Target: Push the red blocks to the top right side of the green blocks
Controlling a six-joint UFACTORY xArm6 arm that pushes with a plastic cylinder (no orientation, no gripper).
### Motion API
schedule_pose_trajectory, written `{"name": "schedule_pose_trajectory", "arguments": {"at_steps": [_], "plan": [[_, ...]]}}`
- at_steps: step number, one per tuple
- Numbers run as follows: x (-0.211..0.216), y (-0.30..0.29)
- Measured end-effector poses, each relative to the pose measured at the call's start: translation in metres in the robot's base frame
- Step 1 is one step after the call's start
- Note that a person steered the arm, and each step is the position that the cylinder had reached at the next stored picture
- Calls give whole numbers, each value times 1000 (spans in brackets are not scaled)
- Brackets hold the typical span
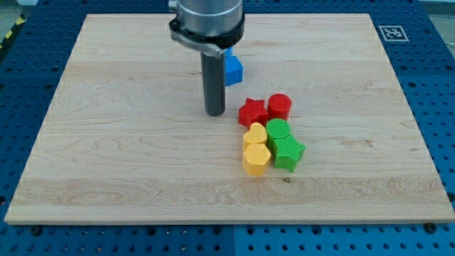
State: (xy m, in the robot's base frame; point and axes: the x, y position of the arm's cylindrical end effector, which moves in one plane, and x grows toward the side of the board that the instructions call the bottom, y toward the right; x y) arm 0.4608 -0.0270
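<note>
A red star block (252,112) and a red round block (280,107) lie side by side near the board's middle right. Just below them a green round block (278,131) touches a green star block (288,152). My tip (215,113) rests on the board to the left of the red star, a short gap away. The rod rises from it to the arm at the view's top.
A yellow heart block (254,134) and a yellow hexagon block (255,159) sit left of the green blocks, touching them. A blue block (232,69) lies behind the rod, partly hidden. The wooden board (106,142) sits on a blue table.
</note>
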Motion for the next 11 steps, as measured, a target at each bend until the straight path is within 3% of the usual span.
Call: {"name": "schedule_pose_trajectory", "arguments": {"at_steps": [1, 5, 7, 9, 11], "plan": [[13, 16], [-17, 114], [-59, 144], [-39, 228], [-42, 234]]}}
